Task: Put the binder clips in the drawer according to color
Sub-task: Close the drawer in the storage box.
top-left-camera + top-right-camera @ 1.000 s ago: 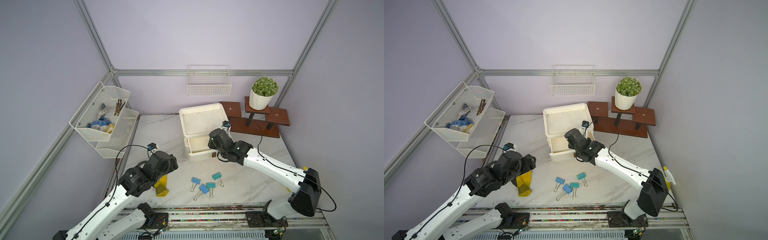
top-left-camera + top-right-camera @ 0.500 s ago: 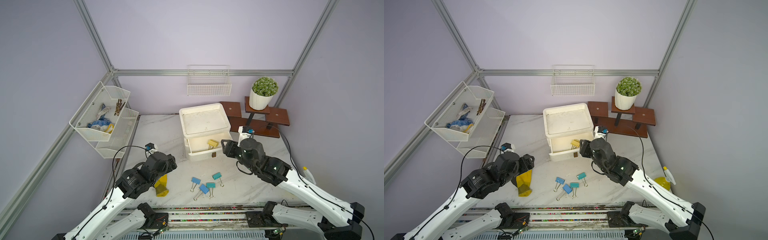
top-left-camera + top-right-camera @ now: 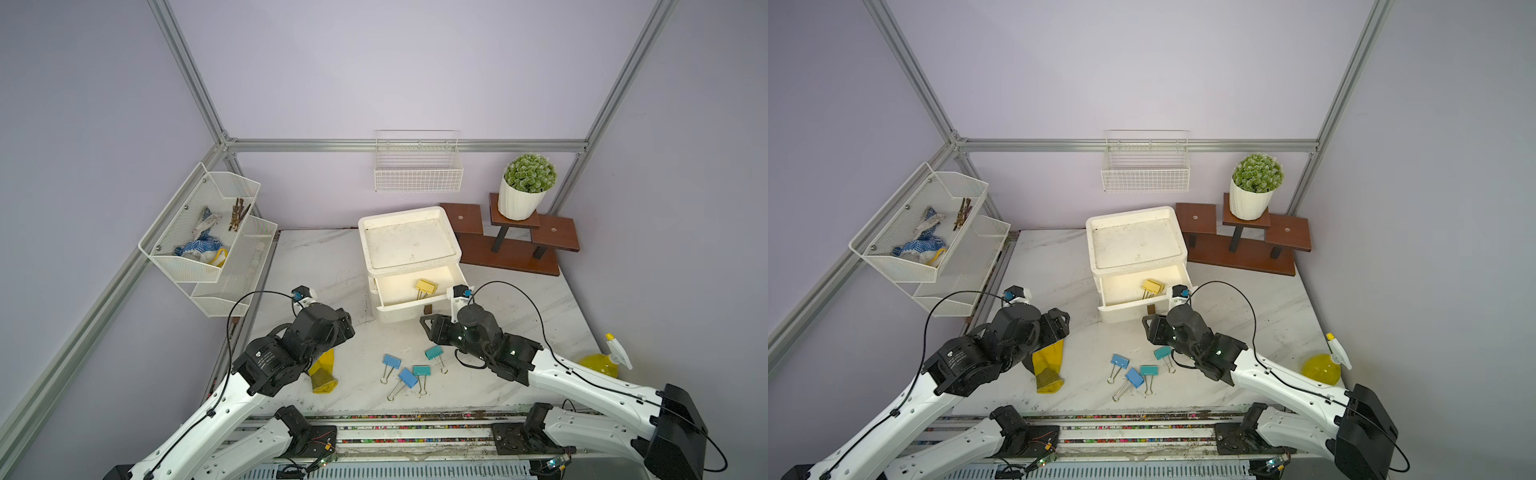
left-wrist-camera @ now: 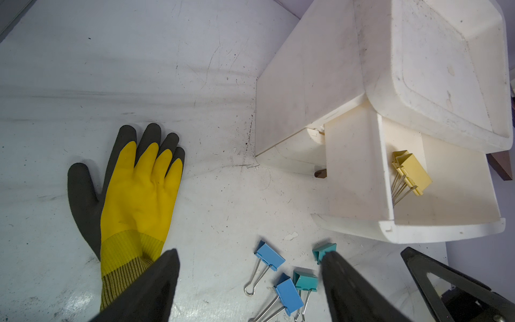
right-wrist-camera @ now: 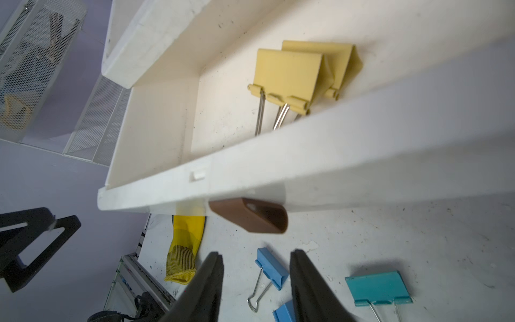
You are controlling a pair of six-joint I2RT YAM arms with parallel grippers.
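Right fingers point(image 5: 204, 290) parted, empty; open drawer point(image 5: 278, 167) holds two yellow clips point(image 5: 287, 72).

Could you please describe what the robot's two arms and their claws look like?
Both arms have white tubular links, the left arm and the right arm alike, joined by bulky black housings; the left's carries small white lettering. A thin black cable arcs from a small white-and-blue camera block on each wrist. The left claw and right claw have matte black, tapering fingers.
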